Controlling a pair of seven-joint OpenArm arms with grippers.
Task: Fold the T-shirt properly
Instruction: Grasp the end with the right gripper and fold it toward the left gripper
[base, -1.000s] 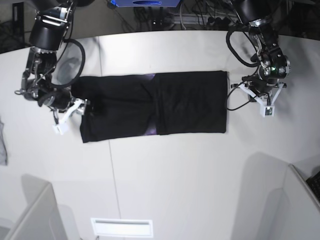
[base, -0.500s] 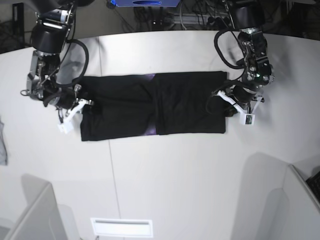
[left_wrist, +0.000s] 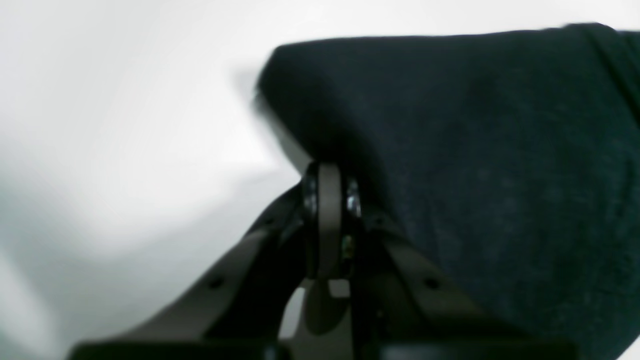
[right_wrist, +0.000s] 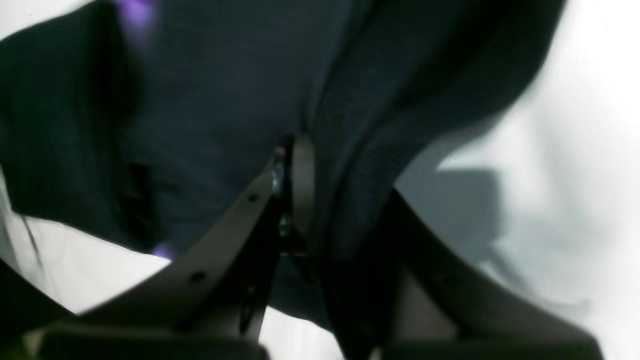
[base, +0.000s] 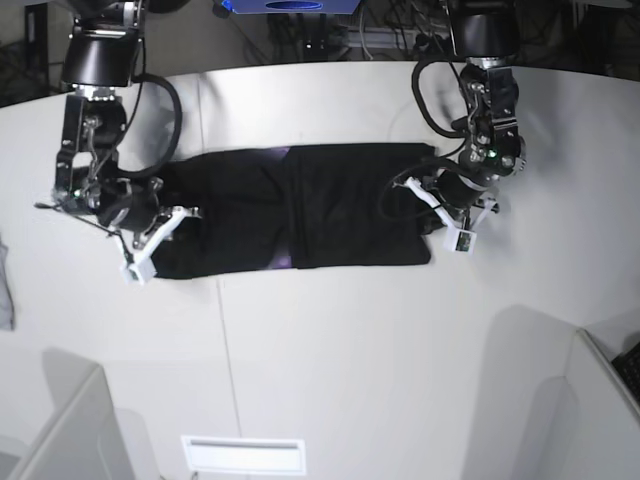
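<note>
1. Fingers (left_wrist: 322, 210) of the left gripper (base: 432, 205) are pressed together on the T-shirt (base: 300, 210) hem; the right gripper (base: 172, 215) pinches a fold at the opposite end.
2. T-shirt lies as a long black band across the white table (base: 330, 360), both ends lifted slightly.
3. Bare tabletop spreads wide in front and behind.
4. Since a second ago, both grippers moved inward and the band has shortened.

The overhead view is bright, even and sharp, with soft grey shadows on the white matte table (base: 350, 350) and a curved bend at its edges, while both wrist views are blurred and out of focus, the black cloth T-shirt (left_wrist: 475, 150) almost without detail.
</note>
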